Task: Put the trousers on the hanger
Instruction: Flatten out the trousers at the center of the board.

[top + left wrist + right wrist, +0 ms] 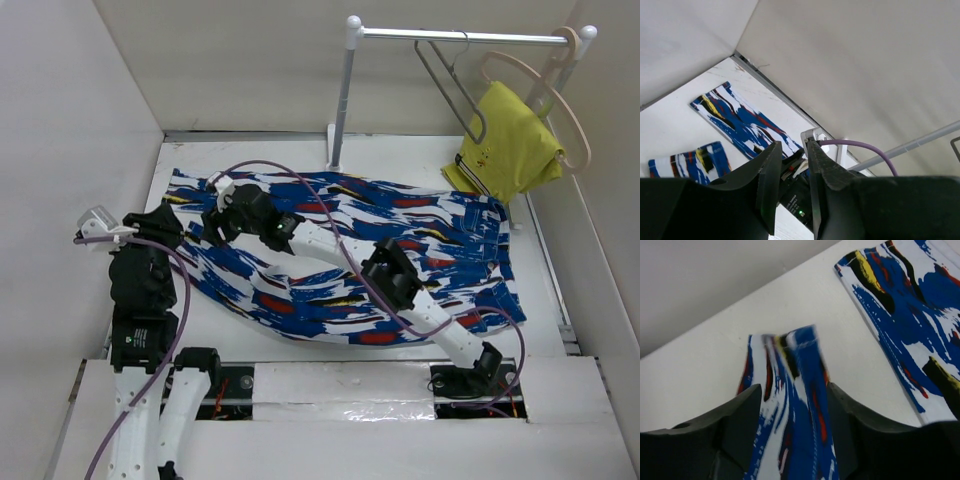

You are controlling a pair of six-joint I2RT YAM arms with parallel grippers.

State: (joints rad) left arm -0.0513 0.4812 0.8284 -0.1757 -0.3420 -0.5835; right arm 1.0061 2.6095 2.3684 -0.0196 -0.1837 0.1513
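The trousers [400, 225] lie spread across the table, waist to the right. My right gripper [216, 224] reaches over them to the left end and is part open around a bunched leg end [800, 410], which fills the gap between its fingers [795, 390]. The other leg [910, 325] lies flat beside it. My left gripper [172, 232] hovers just left of the right one, jaws a narrow gap apart and empty [792, 145], looking at the right wrist. The grey wire hanger [445, 75] hangs on the rail [460, 37] at the back right.
A thick beige hanger [560, 110] carrying a yellow garment [505, 140] hangs at the right end of the rail. The rail's white post [343, 100] stands behind the trousers. White walls enclose the table on the left, back and right.
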